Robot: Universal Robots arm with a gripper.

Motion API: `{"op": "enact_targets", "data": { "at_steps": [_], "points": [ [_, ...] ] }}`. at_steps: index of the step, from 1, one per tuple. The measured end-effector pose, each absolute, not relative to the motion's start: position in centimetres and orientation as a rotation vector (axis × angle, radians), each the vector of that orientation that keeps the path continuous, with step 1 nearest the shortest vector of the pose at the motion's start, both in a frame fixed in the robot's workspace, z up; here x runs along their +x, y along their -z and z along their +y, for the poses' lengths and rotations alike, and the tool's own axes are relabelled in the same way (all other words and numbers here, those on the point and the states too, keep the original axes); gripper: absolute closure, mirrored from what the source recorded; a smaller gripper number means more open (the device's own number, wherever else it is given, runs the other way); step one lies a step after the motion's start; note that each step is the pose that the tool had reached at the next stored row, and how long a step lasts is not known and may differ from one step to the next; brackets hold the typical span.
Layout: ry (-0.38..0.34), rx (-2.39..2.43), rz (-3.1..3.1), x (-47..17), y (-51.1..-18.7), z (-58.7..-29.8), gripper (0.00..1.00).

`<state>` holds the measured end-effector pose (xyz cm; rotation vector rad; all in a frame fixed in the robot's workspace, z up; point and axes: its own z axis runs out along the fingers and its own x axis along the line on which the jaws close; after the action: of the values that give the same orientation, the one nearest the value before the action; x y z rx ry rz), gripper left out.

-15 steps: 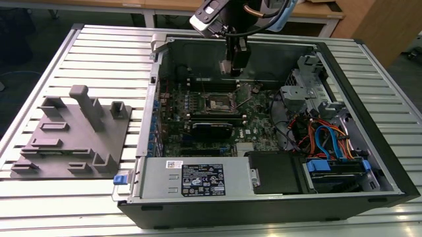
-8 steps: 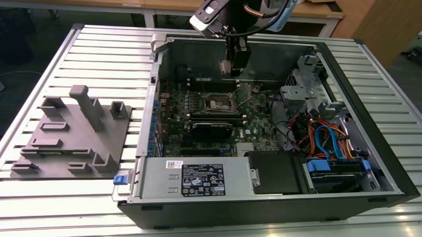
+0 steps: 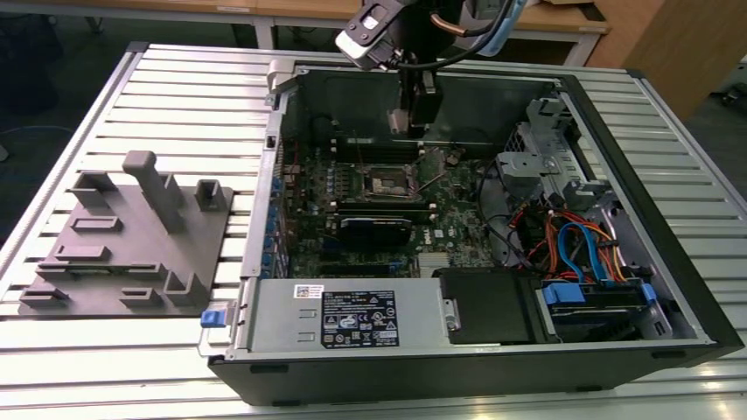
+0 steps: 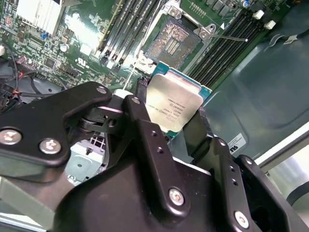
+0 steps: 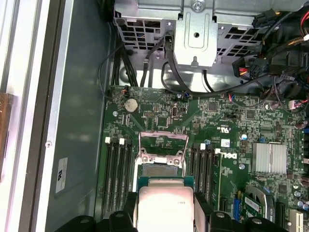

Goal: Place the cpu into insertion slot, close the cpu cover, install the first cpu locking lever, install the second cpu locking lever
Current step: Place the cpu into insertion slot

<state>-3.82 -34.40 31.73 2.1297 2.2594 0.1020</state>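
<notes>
gripper [image 4: 170,121] is closed on the cpu [image 4: 176,96]: the two black fingers [image 4: 145,125] clamp opposite edges of the chip, w/ the dull silver lid facing the camera in both wrist views and the blue-green substrate edge showing around it. cpu is held in the air, tilted, clear of the motherboard [image 5: 227,140] and not seated. it sits near the insertion slot [image 4: 173,41] but apart from it. the slot is uncovered and its dark pin field is exposed. cpu cover [image 5: 161,157] is swung up off the slot, w/ the frame cut-out visible in the first wrist view. a thin metal lever rod [image 4: 227,36] stands free just beside the slot, not latched. black memory slots [image 5: 116,169] run along both sides of the slot. a finned heatsink [image 5: 270,157] and a coin cell [image 5: 130,103] sit elsewhere on the board. in the exterior view the arm reaches down into the open pc case [image 3: 653,262], which lies on a slatted aluminium table [image 3: 175,87]. a grey fixture plate [image 3: 129,236] lies on the table toward the exterior view's left, right beside the case.
</notes>
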Motion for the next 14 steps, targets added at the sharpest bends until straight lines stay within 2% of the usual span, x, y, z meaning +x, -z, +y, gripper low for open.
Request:
{"op": "enact_targets", "data": {
  "at_steps": [14],
  "points": [
    [-0.102,2.133,2.257,-3.8,-30.3,-34.4,0.46]
  ]
}}
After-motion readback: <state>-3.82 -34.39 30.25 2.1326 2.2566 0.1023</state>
